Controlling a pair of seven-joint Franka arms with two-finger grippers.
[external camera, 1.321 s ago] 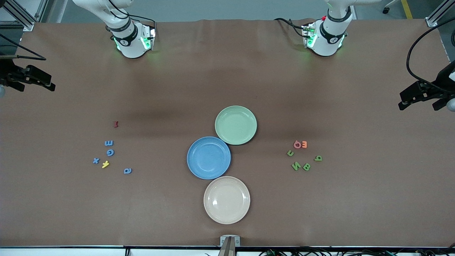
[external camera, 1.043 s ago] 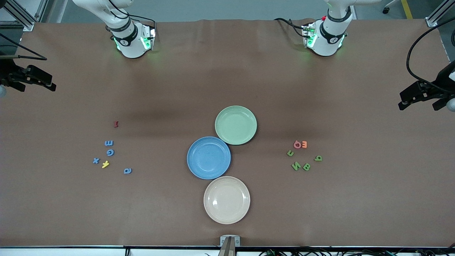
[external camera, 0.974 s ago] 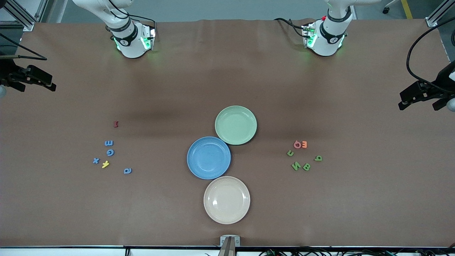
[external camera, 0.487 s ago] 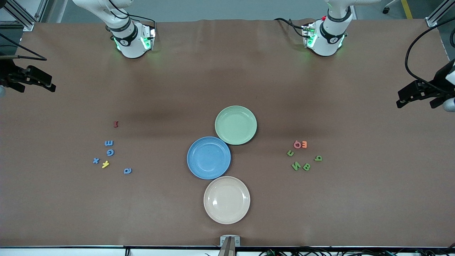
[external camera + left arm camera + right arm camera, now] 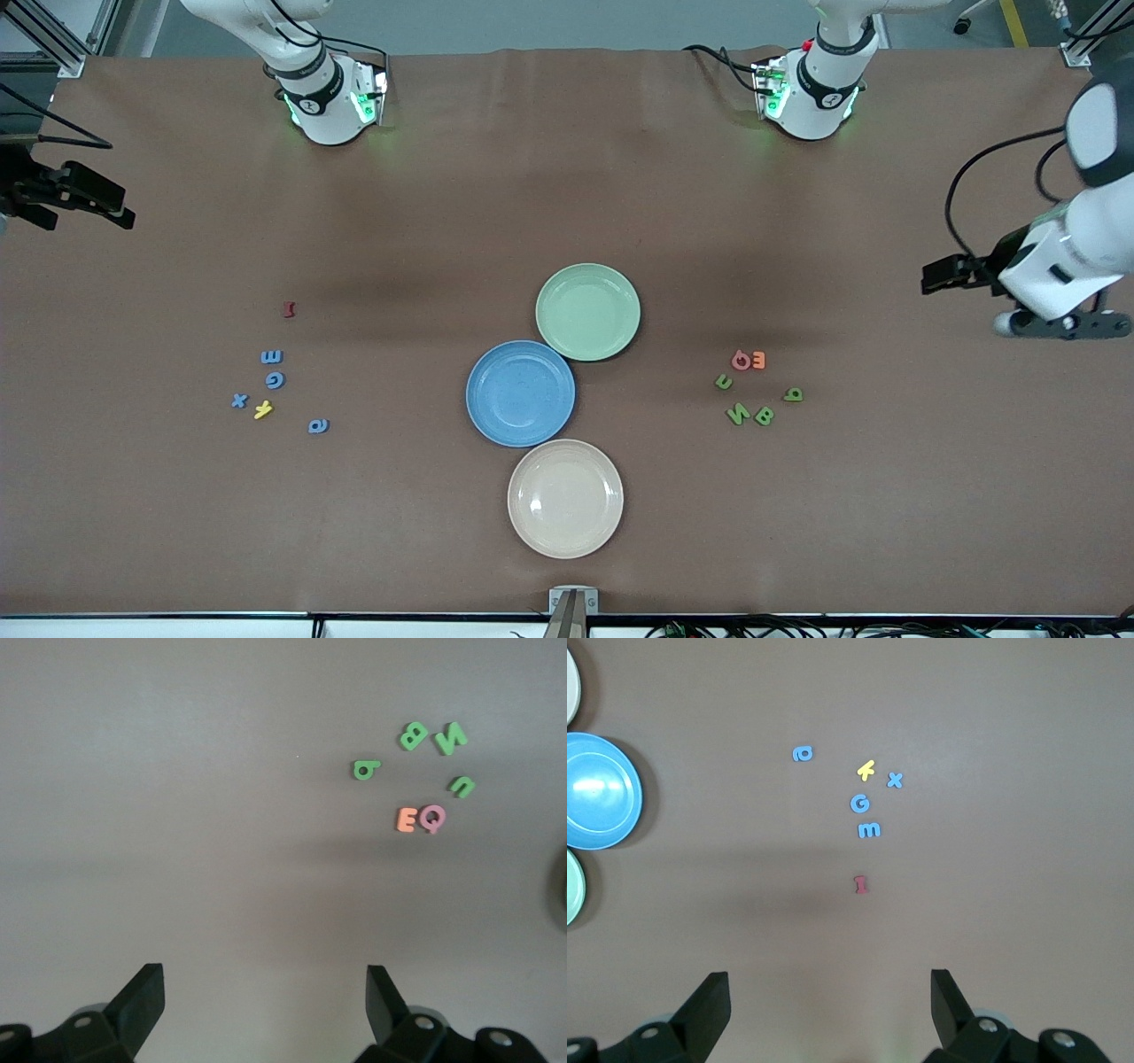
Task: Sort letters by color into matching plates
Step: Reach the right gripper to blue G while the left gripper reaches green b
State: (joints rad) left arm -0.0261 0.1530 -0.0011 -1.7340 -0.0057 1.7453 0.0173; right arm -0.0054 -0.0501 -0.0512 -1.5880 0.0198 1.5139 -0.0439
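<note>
The blue plate (image 5: 520,393) and the pale green plate (image 5: 587,311) touch at mid-table. Several blue letters (image 5: 275,380) lie flat toward the right arm's end, also seen in the right wrist view (image 5: 859,804). Several green letters (image 5: 764,415) lie toward the left arm's end, also seen in the left wrist view (image 5: 413,735). My left gripper (image 5: 266,1001) hangs open and empty over bare table, its arm (image 5: 1059,257) at the table's edge. My right gripper (image 5: 830,1001) is open and empty too, high over its end of the table.
A cream plate (image 5: 565,498) sits against the blue one, nearer the front camera. A yellow letter (image 5: 262,409) and a red one (image 5: 288,309) lie among the blue letters. A pink letter (image 5: 741,360) and an orange one (image 5: 758,360) lie by the green ones.
The left arm has swung in from the table's edge toward the green letters and come lower in the front view. The right arm has barely shifted. Plates and letters have not moved.
</note>
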